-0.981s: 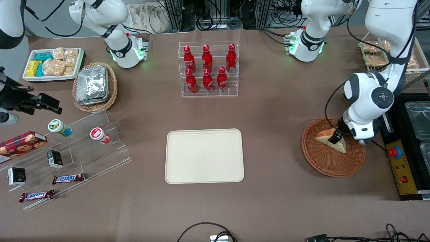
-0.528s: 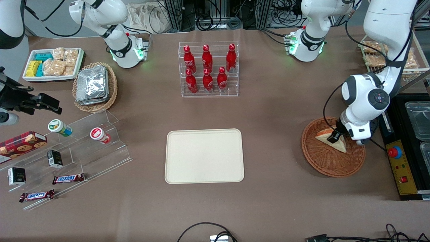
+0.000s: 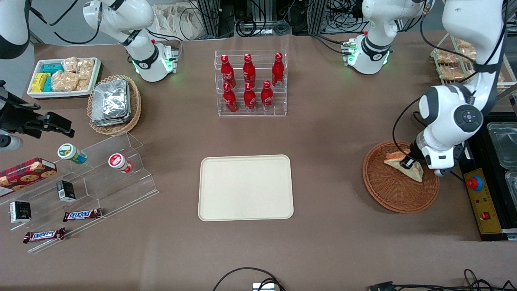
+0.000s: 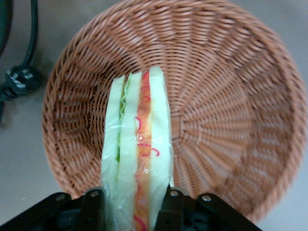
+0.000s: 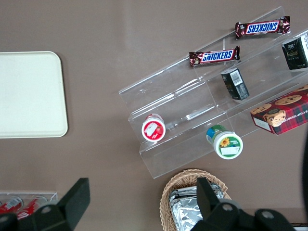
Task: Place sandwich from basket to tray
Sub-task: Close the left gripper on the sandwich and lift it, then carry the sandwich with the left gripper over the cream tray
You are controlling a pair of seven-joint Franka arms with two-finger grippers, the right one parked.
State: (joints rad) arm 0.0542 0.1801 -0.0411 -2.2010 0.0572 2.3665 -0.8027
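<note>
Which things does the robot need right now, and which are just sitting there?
Needed: gripper, shut on the sandwich over the basket; tray.

Just there: red bottles, Snickers bars, foil packets, cookie box.

"SNICKERS" reads in white-and-blue letters on two brown chocolate bars (image 5: 214, 57) (image 5: 263, 27) lying on the clear acrylic step display (image 5: 192, 115); in the front view the same word shows on both bars (image 3: 82, 214) (image 3: 44, 235). The red bottles (image 3: 249, 83) in the clear rack carry white script too small to read. The red plaid cookie box (image 5: 281, 109), the two dark small cartons (image 5: 235, 83) and the round cup lids (image 5: 153, 130) bear print that cannot be made out
</note>
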